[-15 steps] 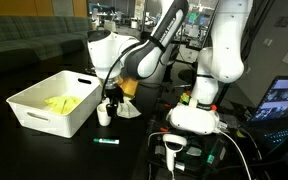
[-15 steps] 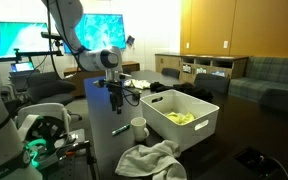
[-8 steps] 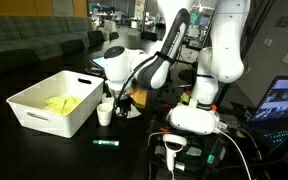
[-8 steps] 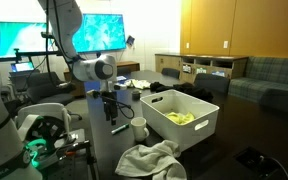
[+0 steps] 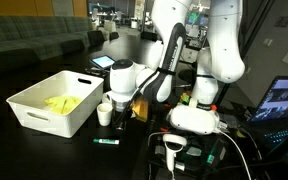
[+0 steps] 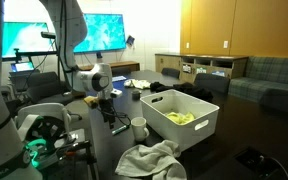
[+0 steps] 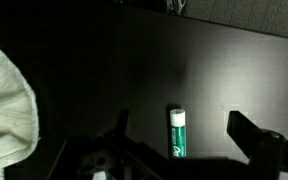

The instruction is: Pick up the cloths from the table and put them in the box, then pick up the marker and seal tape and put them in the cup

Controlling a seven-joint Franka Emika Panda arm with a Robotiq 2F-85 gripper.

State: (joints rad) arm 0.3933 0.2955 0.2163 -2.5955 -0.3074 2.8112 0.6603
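The green marker (image 7: 178,133) with a white cap lies on the dark table, and it also shows in an exterior view (image 5: 106,142). My gripper (image 7: 179,122) is open, empty and above the marker, with a finger on each side. It hangs low over the table in both exterior views (image 5: 118,116) (image 6: 107,113). A white cup (image 5: 104,113) (image 6: 139,127) stands next to the white box (image 5: 32,112) (image 6: 199,131). A yellow cloth (image 5: 62,102) (image 6: 180,118) lies in the box. A white cloth (image 6: 149,160) (image 7: 4,100) lies on the table. I cannot make out the seal tape.
The robot's white base (image 5: 196,118) stands beside the table, with cables and a lit device in front of it. A laptop screen (image 5: 284,100) glows at the right. Monitors (image 6: 99,32) and a cabinet stand behind the table.
The arm has swung down and toward the table's front, bringing the open gripper from above the cup area to low over the marker.
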